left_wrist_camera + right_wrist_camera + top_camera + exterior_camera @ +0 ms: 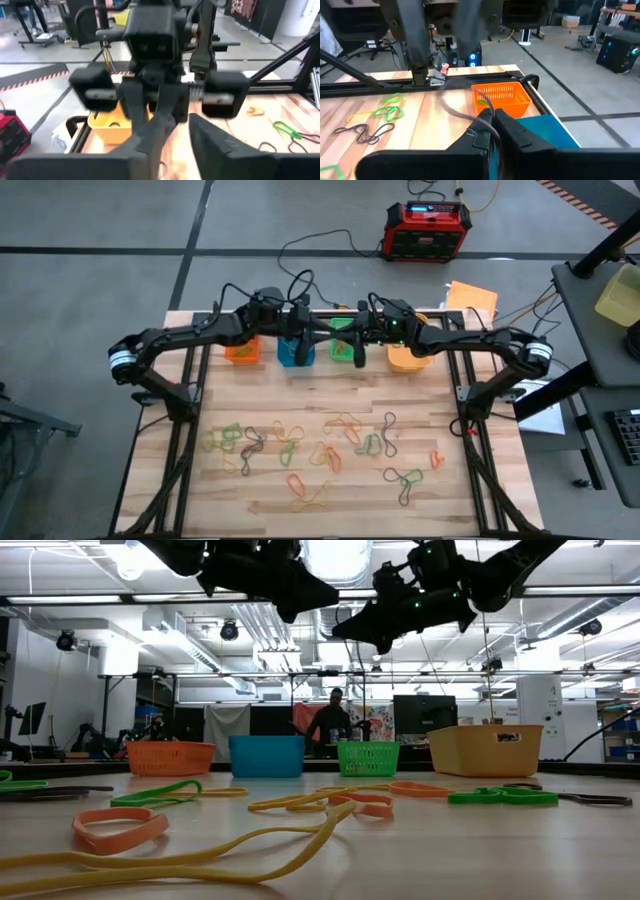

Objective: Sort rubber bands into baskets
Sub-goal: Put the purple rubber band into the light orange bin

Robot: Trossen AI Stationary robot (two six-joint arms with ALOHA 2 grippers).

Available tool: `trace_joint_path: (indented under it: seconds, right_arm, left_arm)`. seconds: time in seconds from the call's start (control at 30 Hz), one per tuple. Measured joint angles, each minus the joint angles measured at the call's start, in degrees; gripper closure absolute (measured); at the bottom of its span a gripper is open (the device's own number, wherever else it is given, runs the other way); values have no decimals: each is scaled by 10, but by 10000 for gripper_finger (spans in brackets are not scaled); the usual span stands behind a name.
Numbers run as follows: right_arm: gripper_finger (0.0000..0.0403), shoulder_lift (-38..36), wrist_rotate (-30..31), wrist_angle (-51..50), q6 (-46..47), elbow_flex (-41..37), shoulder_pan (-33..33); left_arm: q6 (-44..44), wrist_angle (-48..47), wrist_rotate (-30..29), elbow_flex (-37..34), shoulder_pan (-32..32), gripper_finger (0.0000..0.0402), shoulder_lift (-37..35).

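Four baskets stand in a row at the table's far edge: orange [242,351], blue [294,353], green [343,346] and a larger yellow-orange one [408,357]. Many rubber bands [300,445] in green, orange, yellow and black lie flat on the wooden table nearer the front. Both grippers hang high above the basket row, facing each other. My left gripper [300,332] is over the blue basket with its fingers [150,137] apart and empty. My right gripper [358,348] is by the green basket, shut on a thin black rubber band [455,107]. My right gripper pinches the thin black band at its fingertips [492,117]. The fingers point roughly level toward the table's left. The band arcs out from the tips as a slack loop [445,100], clear of the table and baskets. Which part of the band is held does not show.
A red-and-black box [428,230] with cables stands on the floor beyond the table. Black frame rails [190,395] run along the table's left and right sides. A person [330,720] stands in the room behind the baskets.
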Motion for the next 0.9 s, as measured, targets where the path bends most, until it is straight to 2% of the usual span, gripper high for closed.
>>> trace_joint_path:
  seconds: [0.07,0.13,0.2,0.33,0.43,0.57,0.9]
  right_arm:
    - [394,-18,10,-36,0,0,0]
    - [394,-42,55,-98,-7,1,-2]
    - [394,-68,147,-198,-17,14,-4]
    - [394,-97,388,-401,10,55,-5]
    - [394,-98,498,-516,54,75,-10]
    - [394,-91,515,-572,109,78,-29]
    - [394,-43,515,-593,166,47,-88]
  left_arm:
    - [0,-8,-10,0,2,281,-4]
    - [0,-24,-31,0,3,251,-10]
    - [0,-44,-44,0,3,226,-18]
    - [-1,-94,-46,0,3,196,-39]
    - [-15,-119,-45,0,1,190,-49]
    - [-25,-139,-45,0,-1,192,-54]
    - [-32,-163,-45,0,-14,204,-57]
